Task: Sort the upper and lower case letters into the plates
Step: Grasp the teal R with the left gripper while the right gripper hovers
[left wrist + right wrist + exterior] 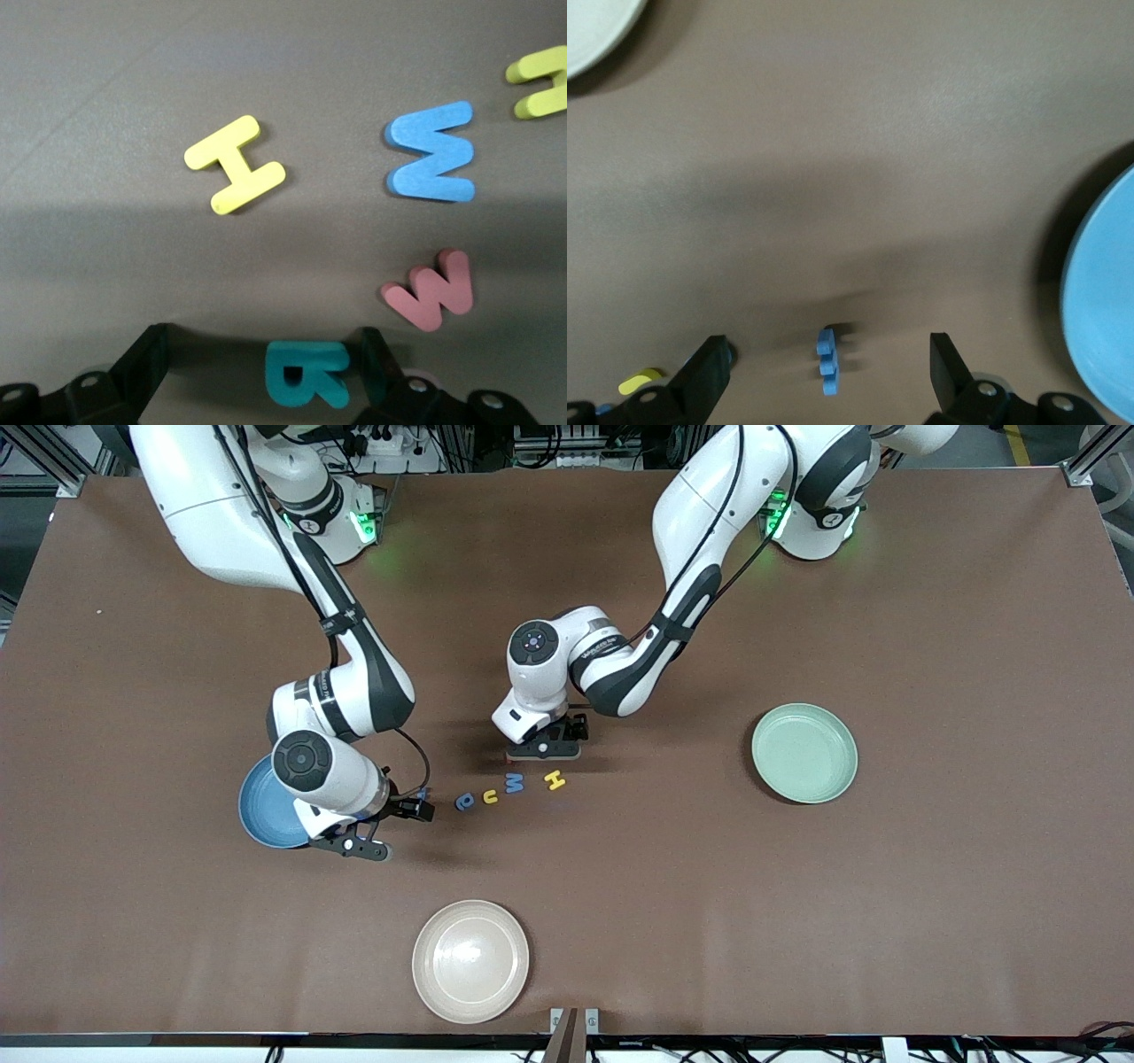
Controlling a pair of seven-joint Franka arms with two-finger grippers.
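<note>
Left wrist view shows your left claw (257, 376) open around the teal letter (306, 372), light, stiff foam lying flat on the bench (106, 88), so pinch its edges, while the right claw (828, 376) hangs open over a blue letter (827, 359).

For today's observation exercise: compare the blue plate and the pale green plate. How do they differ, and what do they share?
The blue plate lies toward the right arm's end of the table; the green plate toward the left arm's end. The right arm partly covers the blue plate; the green plate shows whole. Both are round, shallow, rimmed, of like size, and no letters show in either.
</note>
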